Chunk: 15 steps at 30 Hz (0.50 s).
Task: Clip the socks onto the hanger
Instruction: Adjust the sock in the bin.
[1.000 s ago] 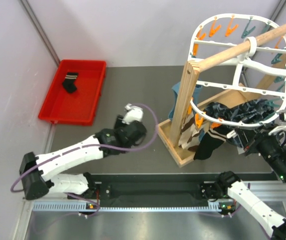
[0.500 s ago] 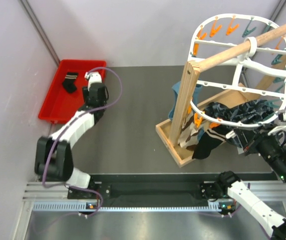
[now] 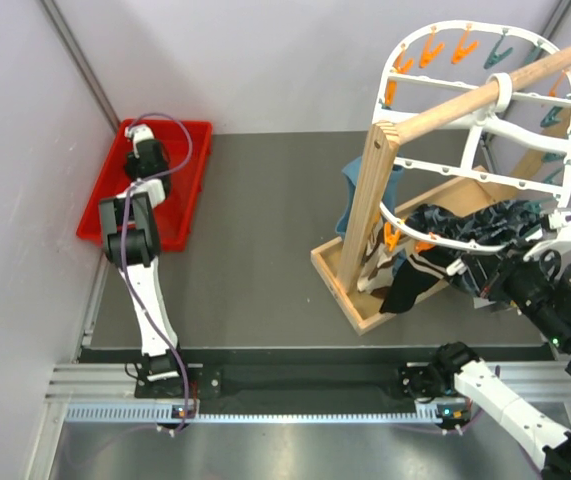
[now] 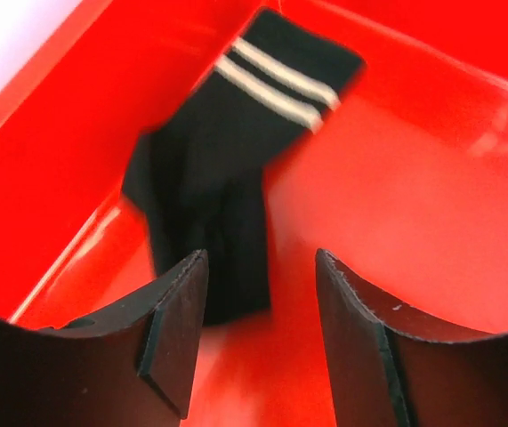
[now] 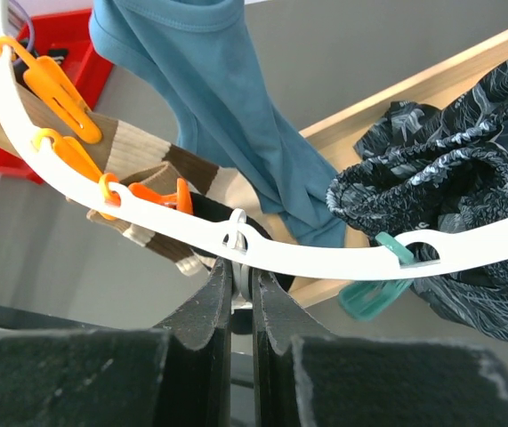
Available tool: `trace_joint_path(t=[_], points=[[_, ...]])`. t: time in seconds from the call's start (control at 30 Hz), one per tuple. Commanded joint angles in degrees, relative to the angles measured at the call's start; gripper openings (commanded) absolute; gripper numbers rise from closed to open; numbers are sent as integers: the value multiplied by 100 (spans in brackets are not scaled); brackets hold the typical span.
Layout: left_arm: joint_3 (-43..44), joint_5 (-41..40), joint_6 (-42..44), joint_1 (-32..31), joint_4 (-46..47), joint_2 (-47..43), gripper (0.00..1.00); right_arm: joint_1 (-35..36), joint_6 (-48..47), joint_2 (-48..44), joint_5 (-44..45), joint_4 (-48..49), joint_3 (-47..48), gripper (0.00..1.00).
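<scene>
A black sock (image 4: 227,178) with a white-striped cuff lies in the red tray (image 4: 414,178). My left gripper (image 4: 262,258) is open just above the sock's toe end, which lies beside the left finger (image 4: 178,311). In the top view the left gripper (image 3: 145,158) covers the sock. My right gripper (image 5: 242,267) is shut on a pale grey peg (image 5: 241,283) under the white hanger rim (image 5: 325,258). The hanger (image 3: 435,30) hangs on the wooden pole. A banded brown sock (image 5: 156,169) and a black sock (image 3: 405,285) hang from orange pegs (image 5: 62,98).
The wooden rack's post (image 3: 375,200) and base (image 3: 340,285) stand at centre right. A teal cloth (image 5: 209,80) and a dark patterned cloth (image 5: 431,169) hang from the hanger. The red tray (image 3: 180,190) sits at the back left by the wall.
My left arm has swung from the table's middle out to the red tray and now sits over the black sock. The right gripper has stayed at the hanger rim.
</scene>
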Motion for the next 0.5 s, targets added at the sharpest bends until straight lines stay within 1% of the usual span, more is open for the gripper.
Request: trace_joint_path(t=[0.0,0.03,0.07,0.1,0.13,0.2,0.27,0.33,0.37,0.4,0.47], points=[[1281,440,-284,177,-48,780,59,29,-62,108,-111,-234,20,0],[1554,370,-354,247,-311,941,59,29,-53,99,-103,-225,-41,0],[1957,335,-581,282,-366,1073,59,29,-27,90,-102,-217,-146,0],[2083,543,-679,317,-358,1231,59,29,-9,99,-120,-190,-190,0],[2154,728,-775,405,-305,1267,59,29,17,116,-129,-173,-252,0],[2172,1158,-1013,449,107,1329,58,38,35,160,-199,-94,-296,0],[2181,1248,-1128,458,422,1347,59,29,52,195,-252,-50,-393,0],[2355,1205,-1145,467,486,1434,59,29,70,187,-261,-6,-480,0],[2513,1074,-1215,467,364,1495,59,29,96,169,-261,20,-516,0],[2671,959,-1303,467,-11,1644,59,29,105,161,-261,38,-542,0],[2805,888,-1548,502,-181,1681,59,29,114,161,-278,82,-560,0]])
